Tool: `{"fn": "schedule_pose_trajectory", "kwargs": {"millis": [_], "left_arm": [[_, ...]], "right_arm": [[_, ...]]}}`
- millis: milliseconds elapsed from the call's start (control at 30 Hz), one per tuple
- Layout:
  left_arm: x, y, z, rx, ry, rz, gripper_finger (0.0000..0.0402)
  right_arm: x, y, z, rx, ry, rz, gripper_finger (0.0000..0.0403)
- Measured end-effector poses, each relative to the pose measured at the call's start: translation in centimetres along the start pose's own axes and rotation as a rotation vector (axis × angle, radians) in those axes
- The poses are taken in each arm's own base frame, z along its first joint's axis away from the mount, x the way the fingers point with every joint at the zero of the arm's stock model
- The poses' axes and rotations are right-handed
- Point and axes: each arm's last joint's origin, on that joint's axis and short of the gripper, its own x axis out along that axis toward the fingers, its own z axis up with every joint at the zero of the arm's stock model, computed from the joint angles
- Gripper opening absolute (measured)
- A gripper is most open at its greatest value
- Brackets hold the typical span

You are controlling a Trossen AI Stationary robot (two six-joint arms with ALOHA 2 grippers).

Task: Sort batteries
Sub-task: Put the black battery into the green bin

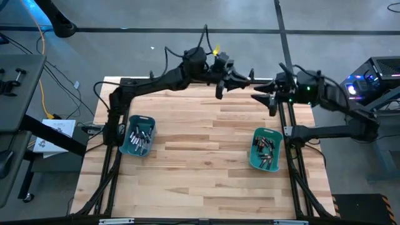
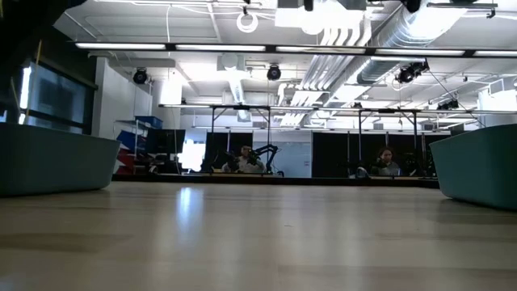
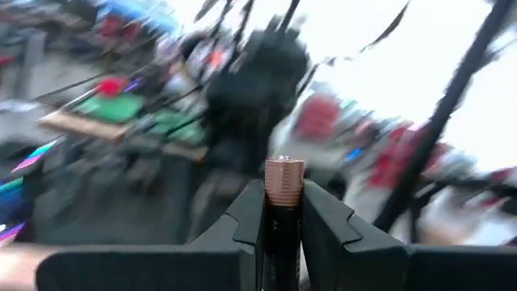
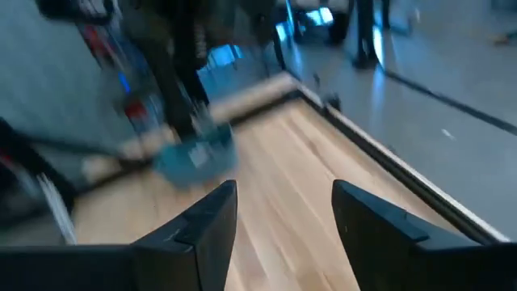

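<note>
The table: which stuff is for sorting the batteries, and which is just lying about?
For the job:
- battery with a copper end, pinched in the left hand
- batteries in the left teal bin
- batteries in the right teal bin
- right hand, open and empty

Just lying about:
- papers beside the table
- yellow cable on the floor

One camera hangs above, looking straight down on the whole pale wooden plank table [image 1: 206,156] and both teal plastic bins. Another sits at table height, very near the boards, facing level into the room; it shares both bins, at its edges. Each wrist camera looks forward past its own dark fingers; the right one shares the table and one teal plastic bin [image 4: 194,158].
</note>
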Motion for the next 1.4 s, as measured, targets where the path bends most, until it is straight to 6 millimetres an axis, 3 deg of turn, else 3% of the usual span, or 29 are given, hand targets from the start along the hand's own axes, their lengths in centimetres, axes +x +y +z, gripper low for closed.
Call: {"fn": "schedule_pose_trajectory", "kwargs": {"millis": [167,300,667,967,1167,1400], "left_arm": [[1.8,-0.1,-0.7,-0.086,-0.161,-0.196,0.0041],[2.5,-0.2,-1.5,-0.155,-0.187,-0.246,0.0041],[2.8,-0.6,-1.7,-0.144,-0.173,-0.265,0.0041],[2.7,0.0,-1.8,-0.148,-0.182,-0.226,0.0041],[2.6,0.0,-1.8,-0.138,-0.177,-0.233,0.0041],[2.7,0.0,-2.0,-0.124,-0.159,-0.224,0.0041]], "right_arm": [[1.7,0.5,-0.5,0.091,-0.309,0.128,0.0197],[2.5,1.3,0.0,0.084,-0.425,0.211,0.0197],[2.9,2.2,0.2,0.056,-0.337,0.322,0.0160],[3.0,1.9,-1.3,0.006,-0.189,0.298,0.0171],[2.4,2.1,-0.5,0.012,-0.274,0.325,0.0199],[2.0,2.3,0.3,-0.004,-0.366,0.374,0.0194]]}}
